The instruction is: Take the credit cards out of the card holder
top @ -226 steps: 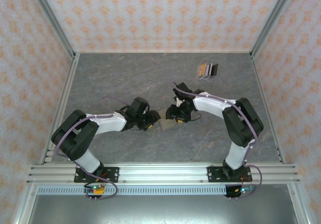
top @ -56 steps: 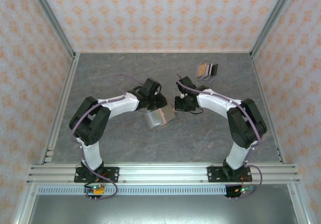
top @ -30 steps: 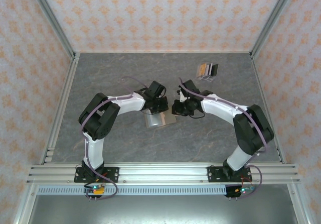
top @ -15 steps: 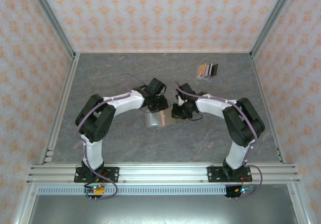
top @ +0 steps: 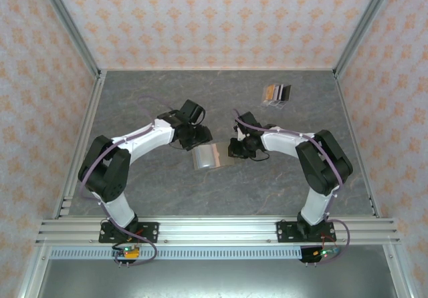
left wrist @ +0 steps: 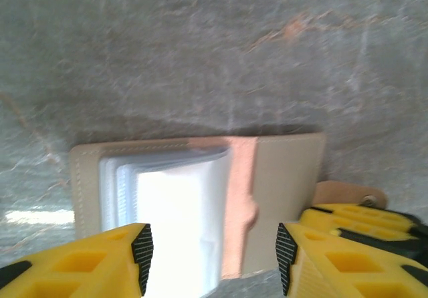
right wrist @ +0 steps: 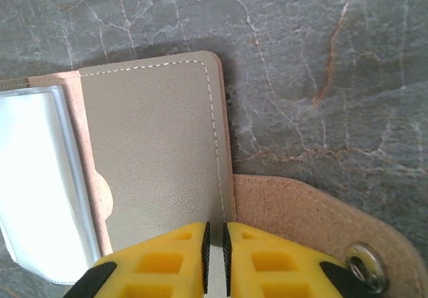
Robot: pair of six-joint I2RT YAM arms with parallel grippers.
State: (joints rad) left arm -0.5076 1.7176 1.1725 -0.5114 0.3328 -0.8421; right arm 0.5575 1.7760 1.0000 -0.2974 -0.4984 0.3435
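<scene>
Grey marbled counter [top: 140,104], patterned walls round it. Open card holder [top: 209,157] lies flat mid-counter, between the 2 arms. On the right tool [right wrist: 214,248] the jaws are all but closed and look to be pinching the holder's right edge, where the tab [right wrist: 301,218] with its snap [right wrist: 363,264] folds out; I read that as a hold-down grip. On the left tool [left wrist: 214,261] the jaws are well apart, over the clear sleeves [left wrist: 174,204], gripping nothing. Glare blows the sleeves out, so can't tell how many cards sit in them. A small stack of card-like pieces [top: 276,95] lies far right, well apart. Handling guess: holder is light and floppy, and will slide or fold if pulled without an anchor. Sleeves are thin, slick plastic and easy to crease; cards should be stiff and thin. Best hold: 1 tool on the cover edge, the other on a card's exposed edge at the sleeve mouth, pulling flat along the sleeve, not upward.
</scene>
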